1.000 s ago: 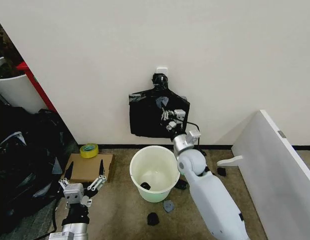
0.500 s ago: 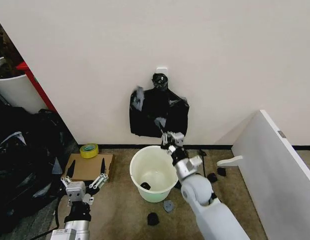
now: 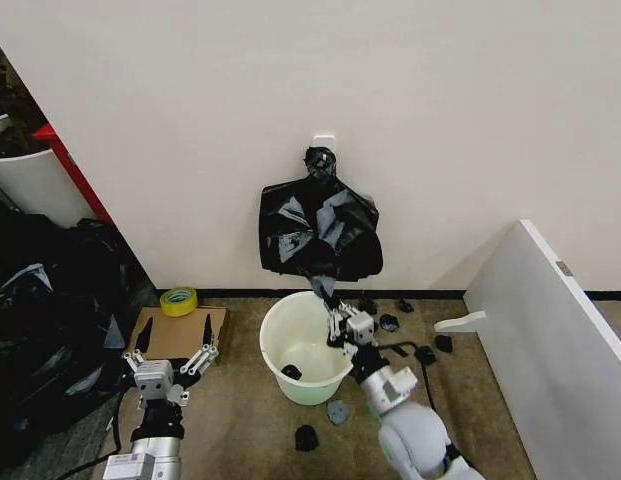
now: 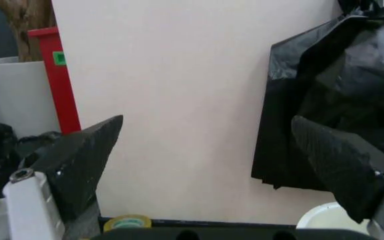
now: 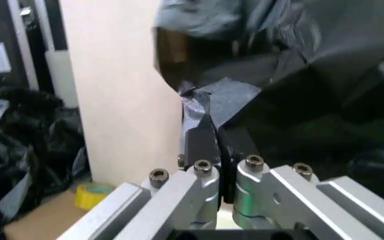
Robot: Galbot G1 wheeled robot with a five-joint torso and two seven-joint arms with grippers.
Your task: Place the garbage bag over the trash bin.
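My right hand point(image 3: 337, 322) sits just above the far-right rim of the trash bin point(image 3: 306, 347), its two fingers point(image 5: 202, 145) pressed together on a thin strip of the garbage bag point(image 3: 319, 288). That strip runs up from my hand to the bundle of black bags point(image 3: 318, 232) hanging on the wall above the bin, knotted at a white wall hook point(image 3: 324, 140). In the right wrist view the pinched plastic point(image 5: 213, 100) rises straight out of the closed fingers toward the crinkled black mass.

The bin stands upright on the floor right below the bundle, uncovered, with a small dark scrap point(image 3: 291, 372) lying inside on its bottom. More dark scraps point(image 3: 336, 411) lie on the floor beside the bin.

My left hand point(image 3: 172, 350) hovers well to the left of the bin, over a piece of cardboard point(image 3: 176, 334), fingers point(image 4: 80, 159) spread wide and holding nothing. A roll of yellow tape point(image 3: 178, 300) lies at the cardboard's far edge, left of the bin.
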